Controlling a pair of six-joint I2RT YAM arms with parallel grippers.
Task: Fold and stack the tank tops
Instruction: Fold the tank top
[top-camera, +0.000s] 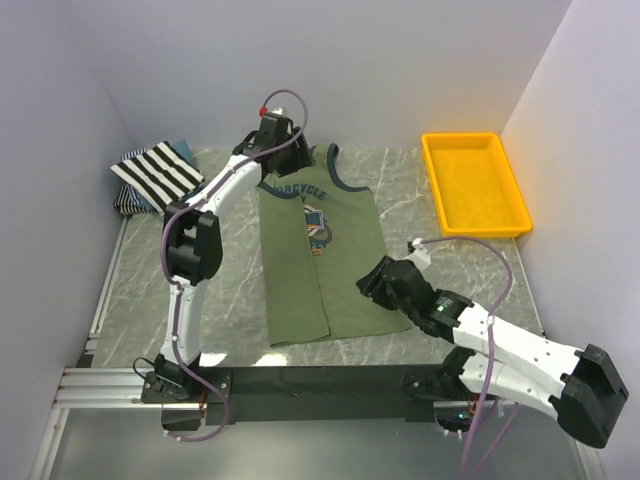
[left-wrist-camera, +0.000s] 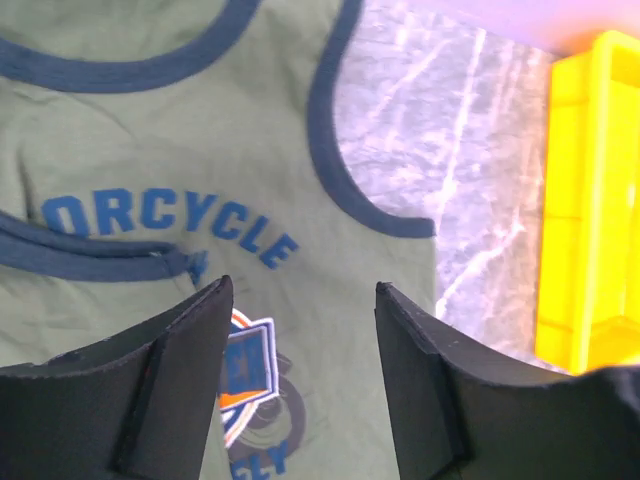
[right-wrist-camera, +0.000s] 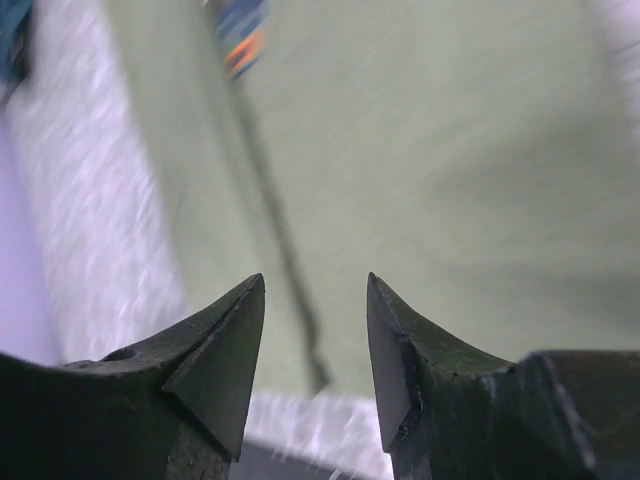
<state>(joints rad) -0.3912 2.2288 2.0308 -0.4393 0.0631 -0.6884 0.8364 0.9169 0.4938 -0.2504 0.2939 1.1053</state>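
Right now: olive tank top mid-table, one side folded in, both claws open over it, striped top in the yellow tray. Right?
Not the tray. Top external shows the striped tank top at far left of the table, apart from the yellow tray at far right. Rest stands.

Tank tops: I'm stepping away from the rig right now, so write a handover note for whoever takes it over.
Left gripper: open, empty, above the neck end of the olive-green tank top.
Right gripper: open, empty, above its near right part.
Green top lies mid-table, one long side folded in. The striped tank top sits on a bluish one at the far left corner.
Done: first lengthwise fold.
Left: finish folding the green top, then stack it.
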